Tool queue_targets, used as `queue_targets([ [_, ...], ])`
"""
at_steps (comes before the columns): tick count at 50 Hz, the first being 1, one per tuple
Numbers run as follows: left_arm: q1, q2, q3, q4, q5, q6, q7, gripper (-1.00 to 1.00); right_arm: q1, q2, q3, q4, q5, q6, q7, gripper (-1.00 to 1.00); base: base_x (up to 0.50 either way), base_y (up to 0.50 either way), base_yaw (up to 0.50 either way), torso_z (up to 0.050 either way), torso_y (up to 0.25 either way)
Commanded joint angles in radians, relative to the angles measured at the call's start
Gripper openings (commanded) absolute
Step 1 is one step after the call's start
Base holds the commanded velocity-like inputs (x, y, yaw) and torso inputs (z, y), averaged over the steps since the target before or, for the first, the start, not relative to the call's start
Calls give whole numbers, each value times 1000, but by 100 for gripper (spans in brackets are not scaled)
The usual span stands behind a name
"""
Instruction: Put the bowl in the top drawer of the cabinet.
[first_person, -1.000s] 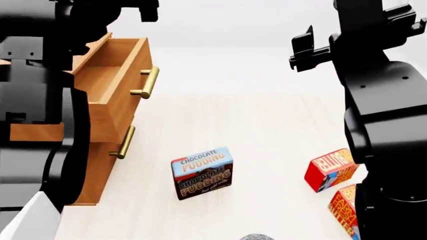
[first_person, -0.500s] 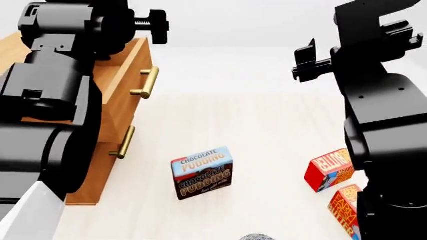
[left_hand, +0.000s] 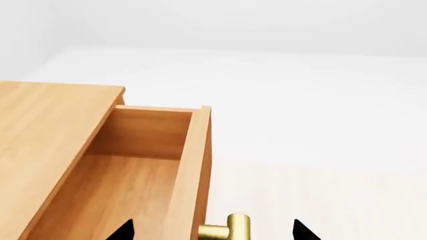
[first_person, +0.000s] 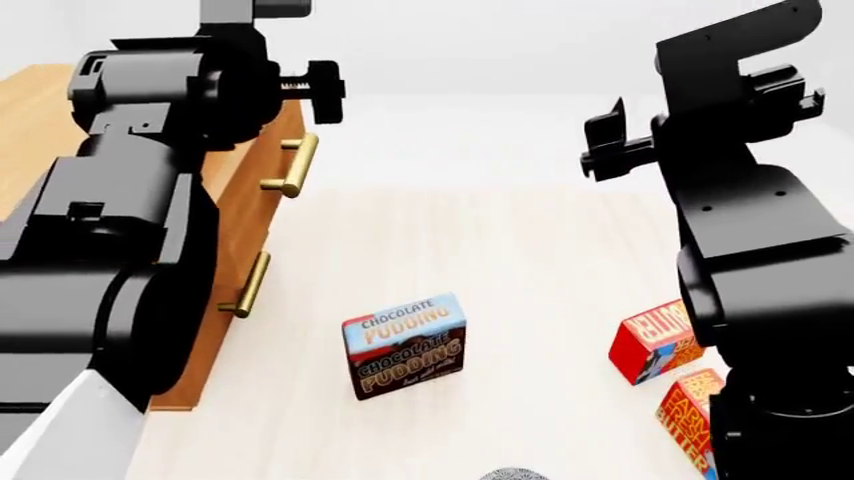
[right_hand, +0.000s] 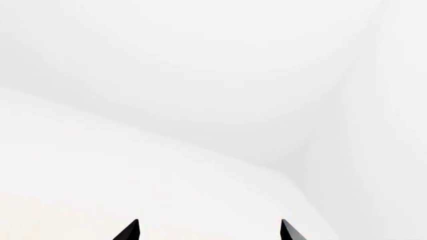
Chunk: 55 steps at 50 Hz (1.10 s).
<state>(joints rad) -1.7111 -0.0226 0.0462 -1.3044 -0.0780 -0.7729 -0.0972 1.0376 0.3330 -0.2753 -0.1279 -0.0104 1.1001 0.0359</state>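
Top drawer (left_hand: 143, 165) of cabinet (first_person: 34, 110) stands pulled out, interior bare, likely readied to receive bowl. Left gripper (left_hand: 210, 231) spread wide above brass handle (left_hand: 227, 229), holding nothing. Right gripper (right_hand: 208, 231) likewise apart, empty, aimed at blank wall. Head view hides drawer interior behind left arm; wrist view reveals it. Bowl not clearly seen; grey sliver (first_person: 514, 473) at head view's lower edge possibly it. Pudding box (first_person: 404, 345) on floor.

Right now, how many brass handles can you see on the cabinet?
2: the upper handle on the top drawer's front, the lower handle beneath it. The left arm may hide others.
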Motion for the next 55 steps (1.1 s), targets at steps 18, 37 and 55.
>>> queue_targets([
  [18, 48, 8, -88, -4, 56, 0, -20, 100, -30, 7, 3, 33, 9, -38, 3, 100, 0, 0, 0, 0, 0],
  [37, 64, 13, -102, -4, 57, -10, -19, 100, -45, 8, 9, 68, 17, -78, 6, 100, 0, 0, 0, 0, 0],
  [55, 21, 2, -217, -4, 44, -74, 52, 100, -48, 22, 11, 34, 25, -48, -1, 100, 0, 0, 0, 0, 0],
])
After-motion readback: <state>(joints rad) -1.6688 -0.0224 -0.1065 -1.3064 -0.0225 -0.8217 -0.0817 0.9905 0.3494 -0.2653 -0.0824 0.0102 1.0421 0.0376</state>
